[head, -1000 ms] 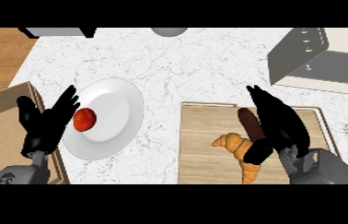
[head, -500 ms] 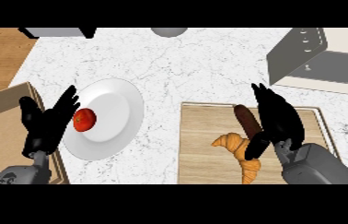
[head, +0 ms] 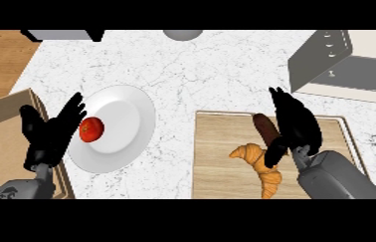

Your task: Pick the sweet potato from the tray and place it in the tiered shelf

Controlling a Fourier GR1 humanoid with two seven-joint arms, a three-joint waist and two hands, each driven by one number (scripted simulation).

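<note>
Our right hand (head: 295, 127) hangs over the wooden tray (head: 220, 161), its fingers slightly curled and close together, pointing away from us and holding nothing. The sweet potato (head: 264, 127), a dark brown piece, lies on the tray just to the left of that hand, partly hidden by our thumb, though we cannot tell whether the hand touches it. A croissant (head: 260, 165) lies on the same tray, close below the sweet potato. The tiered shelf (head: 330, 61) stands at the upper right of the counter (head: 213, 71), beyond the tray. Our left hand (head: 50, 131) rests open, fingers up, near the left edge, beside a white plate (head: 125, 121) that carries a tomato (head: 91, 129)
</note>
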